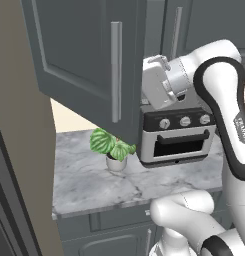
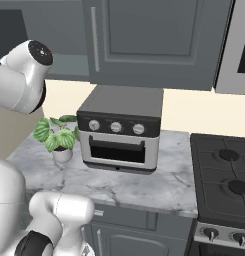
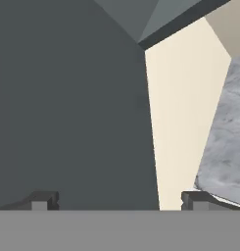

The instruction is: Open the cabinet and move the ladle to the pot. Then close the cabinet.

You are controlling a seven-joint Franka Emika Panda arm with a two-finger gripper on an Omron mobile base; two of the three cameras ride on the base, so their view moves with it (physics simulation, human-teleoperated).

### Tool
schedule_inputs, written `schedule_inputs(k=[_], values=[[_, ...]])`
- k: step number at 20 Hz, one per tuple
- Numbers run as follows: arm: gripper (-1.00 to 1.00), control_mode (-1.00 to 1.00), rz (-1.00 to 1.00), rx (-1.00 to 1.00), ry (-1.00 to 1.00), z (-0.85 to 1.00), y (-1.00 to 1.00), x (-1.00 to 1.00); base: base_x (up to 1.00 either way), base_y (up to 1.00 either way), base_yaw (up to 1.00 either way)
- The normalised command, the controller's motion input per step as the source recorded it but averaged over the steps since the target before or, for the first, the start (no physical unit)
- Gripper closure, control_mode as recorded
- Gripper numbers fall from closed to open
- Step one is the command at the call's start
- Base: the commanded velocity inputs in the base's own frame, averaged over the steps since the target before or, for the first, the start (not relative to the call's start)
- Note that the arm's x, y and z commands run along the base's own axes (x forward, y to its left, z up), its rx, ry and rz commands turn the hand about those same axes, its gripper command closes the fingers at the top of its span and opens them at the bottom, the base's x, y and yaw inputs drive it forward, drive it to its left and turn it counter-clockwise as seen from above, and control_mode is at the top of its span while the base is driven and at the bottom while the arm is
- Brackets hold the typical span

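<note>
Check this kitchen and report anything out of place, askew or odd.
The left door of the wall cabinet hangs swung open over the counter; the right door is shut. The potted plant and toaster oven stand upright. Nothing looks spilled or damaged.

1. A toaster oven (image 2: 119,131) with three knobs is set on the marble counter (image 2: 144,187).
2. A potted plant (image 2: 58,137) is placed just left of it.
3. A gas stove (image 2: 225,182) is seen right of the counter.
</note>
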Motion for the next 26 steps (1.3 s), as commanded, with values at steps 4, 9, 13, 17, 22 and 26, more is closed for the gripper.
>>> schedule_inputs(k=[4, 9, 13, 17, 22, 26], values=[[-1.00, -1.00, 0.10, 0.00, -0.01, 0.00, 0.49, -0.20, 0.00, 0.00, 0.00], [-1.00, -1.00, 0.05, 0.00, -0.04, 0.00, 0.24, -0.25, 0.00, 0.00, 0.00], [-1.00, -1.00, -0.07, -0.06, -0.09, 0.04, -0.26, 0.00, 0.00, 0.00, 0.00], [-1.00, -1.00, -0.22, -0.14, -0.09, 0.12, -0.76, 0.14, 0.00, 0.00, 0.00], [-1.00, -1.00, -0.25, -0.20, -0.10, 0.16, -0.83, 0.24, 0.00, 0.00, 0.00], [-1.00, -1.00, -0.26, -0.24, -0.14, 0.18, -0.81, 0.18, 0.00, 0.00, 0.00]])
